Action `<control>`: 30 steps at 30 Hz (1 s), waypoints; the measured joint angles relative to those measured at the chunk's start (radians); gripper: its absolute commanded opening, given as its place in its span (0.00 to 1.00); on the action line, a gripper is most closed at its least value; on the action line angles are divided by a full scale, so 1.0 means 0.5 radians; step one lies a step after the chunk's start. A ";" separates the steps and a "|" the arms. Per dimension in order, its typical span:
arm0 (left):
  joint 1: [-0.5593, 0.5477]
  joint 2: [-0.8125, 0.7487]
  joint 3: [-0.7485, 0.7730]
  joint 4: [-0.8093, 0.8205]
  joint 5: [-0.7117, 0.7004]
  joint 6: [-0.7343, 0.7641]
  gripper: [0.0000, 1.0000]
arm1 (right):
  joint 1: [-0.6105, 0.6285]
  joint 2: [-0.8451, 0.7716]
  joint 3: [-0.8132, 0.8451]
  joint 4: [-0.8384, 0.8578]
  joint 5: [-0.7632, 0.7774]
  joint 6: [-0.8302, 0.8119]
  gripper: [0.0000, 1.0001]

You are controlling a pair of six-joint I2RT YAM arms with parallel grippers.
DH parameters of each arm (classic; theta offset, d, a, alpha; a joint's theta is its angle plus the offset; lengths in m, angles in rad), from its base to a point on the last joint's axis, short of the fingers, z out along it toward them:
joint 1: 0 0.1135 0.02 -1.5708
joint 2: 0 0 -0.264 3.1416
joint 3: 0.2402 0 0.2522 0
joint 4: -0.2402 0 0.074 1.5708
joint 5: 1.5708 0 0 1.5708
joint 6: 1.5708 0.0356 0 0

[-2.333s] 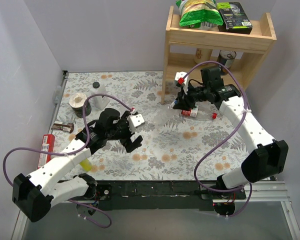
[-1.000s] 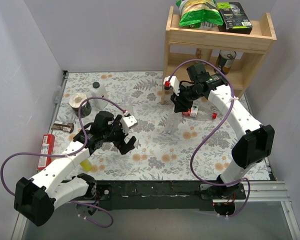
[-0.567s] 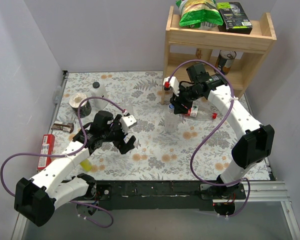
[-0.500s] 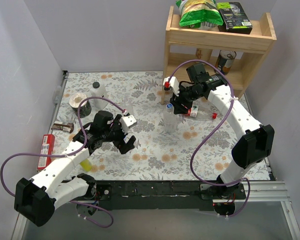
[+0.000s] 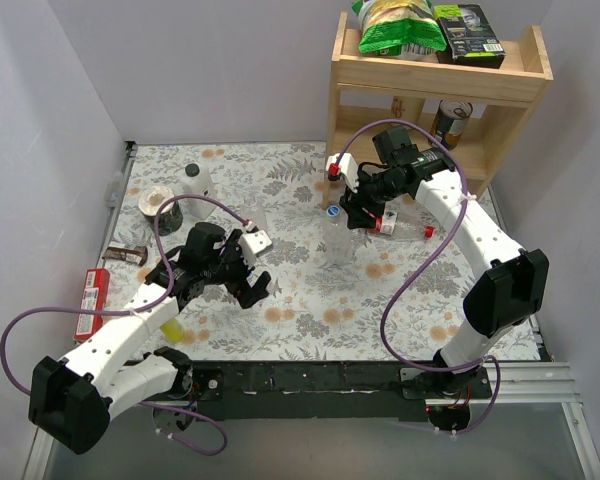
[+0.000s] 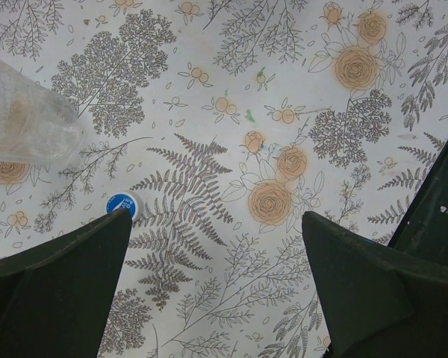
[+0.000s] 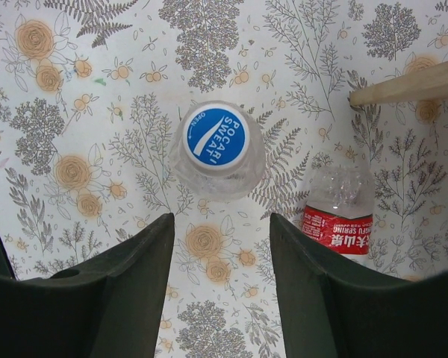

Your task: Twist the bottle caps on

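Observation:
A clear bottle (image 5: 332, 240) stands upright mid-table with a blue cap (image 5: 331, 211) on its neck; from above, the cap (image 7: 218, 138) reads Pocari Sweat. My right gripper (image 5: 353, 212) hangs just right of it, open, with nothing between its fingers (image 7: 222, 224). A red-labelled clear bottle (image 5: 384, 226) lies beside it (image 7: 337, 218), and a small red cap (image 5: 429, 232) rests further right. My left gripper (image 5: 256, 281) is open over bare cloth (image 6: 216, 224). A loose blue cap (image 6: 122, 203) lies by its left fingertip, near another clear bottle (image 6: 22, 123), (image 5: 258, 222).
A wooden shelf (image 5: 430, 80) with snack bags stands at the back right; its foot (image 7: 411, 82) is close to the right gripper. A white bottle (image 5: 193, 180), a round jar (image 5: 160, 205), a candy bar (image 5: 127, 255), a red packet (image 5: 95, 295) and a yellow bottle (image 5: 172, 328) sit along the left.
My right gripper has opened and come a little lower near the blue cap, which stays on the upright bottle. The left arm has hardly moved.

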 measured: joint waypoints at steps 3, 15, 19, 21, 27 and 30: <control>0.008 0.000 -0.001 0.002 0.001 -0.003 0.98 | 0.000 0.000 0.001 0.000 0.000 0.000 0.62; 0.142 -0.018 0.135 -0.089 0.024 -0.082 0.98 | 0.001 0.050 0.391 -0.171 0.018 0.003 0.77; 0.373 -0.027 0.389 -0.089 0.044 -0.178 0.98 | 0.007 -0.045 0.429 0.063 -0.105 0.130 0.82; 0.483 -0.027 0.503 -0.067 0.040 -0.219 0.98 | 0.029 -0.135 0.265 0.334 -0.210 0.246 0.83; 0.739 -0.034 0.676 0.051 -0.111 -0.420 0.98 | 0.252 -0.169 -0.279 1.228 -0.377 0.583 0.83; 0.874 -0.039 0.714 0.141 -0.320 -0.544 0.98 | 0.388 -0.114 -0.537 1.741 -0.398 0.757 0.82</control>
